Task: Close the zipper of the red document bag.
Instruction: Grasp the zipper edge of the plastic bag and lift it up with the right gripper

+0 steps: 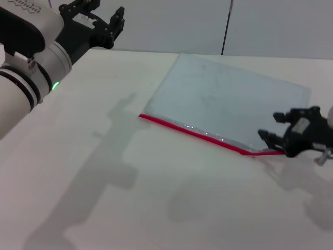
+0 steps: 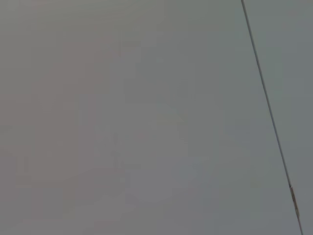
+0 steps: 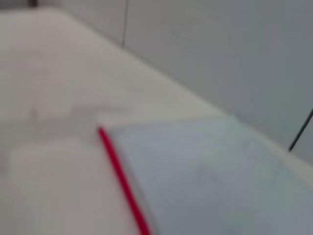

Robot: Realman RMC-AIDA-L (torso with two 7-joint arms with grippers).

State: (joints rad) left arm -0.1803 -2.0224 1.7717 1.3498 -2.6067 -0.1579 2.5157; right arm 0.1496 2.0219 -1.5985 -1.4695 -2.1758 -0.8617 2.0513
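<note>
- Reaching in from the right, my right gripper (image 1: 274, 136) sits at the right end of the zipper (image 1: 192, 132), fingers spread, with the red strip's end lying between or just under the lower finger; I cannot tell whether anything is actually pinched yet, nor can I make out the slider itself.
- The bag (image 1: 229, 101) lies flat on the desk (image 1: 104, 198), turned at an angle, its red edge facing me and running from near the middle of the desk down to my right gripper.
- My left gripper (image 1: 106, 23) hangs raised over the far left of the desk, well apart from the bag, fingers parted; its wrist view shows only wall.
- To do this step well, I judge I should settle the fingers squarely on the slider tab before pressing them together, not on the loose plastic beside it.
- The pull should then follow the red line exactly, low and parallel to the desk; lifting would likely buckle the thin pouch.
- The bag is light and unanchored, so it may slide with the pull; bringing the left gripper down to pin the far end looks wise.
- From the right wrist view, the zipper (image 3: 122, 178) runs straight ahead, a good line to track.
</note>
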